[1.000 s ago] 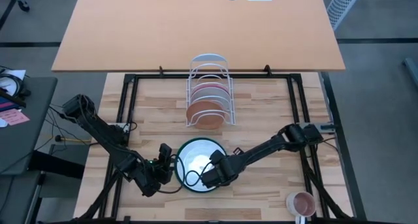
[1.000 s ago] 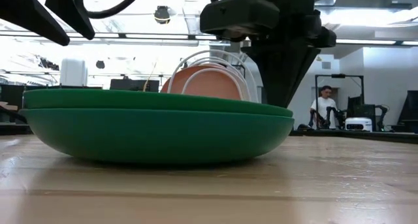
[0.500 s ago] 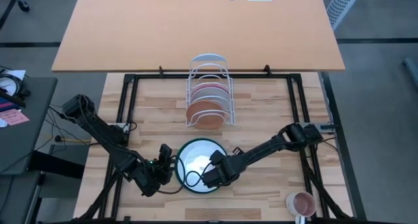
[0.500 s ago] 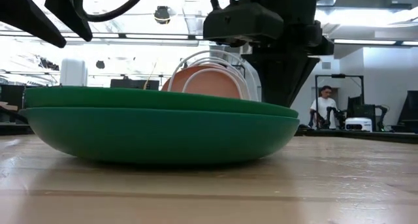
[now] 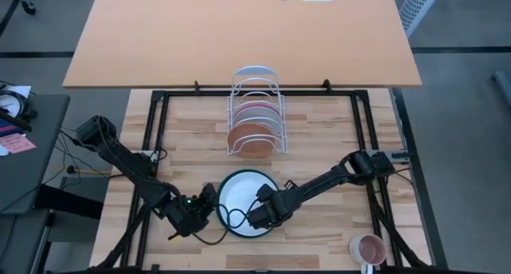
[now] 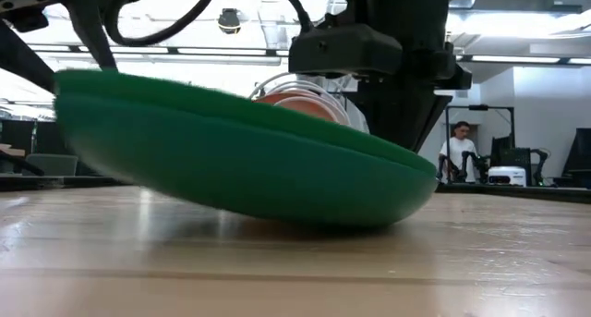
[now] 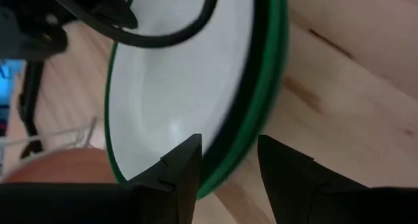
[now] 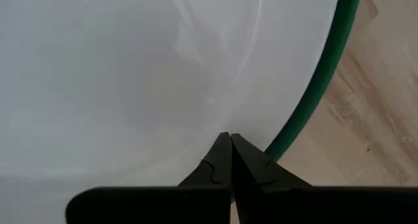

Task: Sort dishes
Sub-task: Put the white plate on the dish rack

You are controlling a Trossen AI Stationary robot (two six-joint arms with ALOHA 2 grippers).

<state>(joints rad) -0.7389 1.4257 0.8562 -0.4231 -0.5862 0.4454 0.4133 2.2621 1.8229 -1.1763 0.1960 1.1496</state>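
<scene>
The dark green plate (image 5: 227, 186) lies near the table's front edge with the white plate (image 5: 239, 196) nested in it. In the low view the green plate (image 6: 240, 169) is tilted, its left edge raised and its right part on the table. My left gripper (image 5: 209, 204) is part open around the stack's left rim. My right gripper (image 5: 263, 212) is shut, its tips down on the white plate (image 8: 130, 74) near the right rim. The terracotta plate (image 5: 254, 140) and the pink plate (image 5: 257, 111) stand on edge in the white wire rack (image 5: 255, 76). My left gripper is part open around the stack's left rim (image 7: 243, 145), one finger (image 7: 179, 168) over the white plate's inner face, the other (image 7: 287, 172) outside, under the green plate. It comes slanting down from the table's left. That edge is lifted; the right part rests on the table. My right gripper presses its shut fingertips (image 8: 230, 149) on the white plate's inner face (image 8: 209, 119), close to the green rim (image 8: 313, 93) on the right side. The fingers point steeply down from above. The plates' right part stays on the table beneath them.
The rack stands behind the plates at the table's middle. A small pink mug (image 5: 369, 248) sits at the near right corner. A black frame (image 5: 160, 98) runs round the wooden top. In the low view a person (image 6: 459, 151) stands far off in the room.
My left gripper has rolled about its own axis and sunk slightly, and the left edge of the green plate with the white plate has tipped up off the table. The right part has stayed down. My right gripper has come down a little on the white plate.
</scene>
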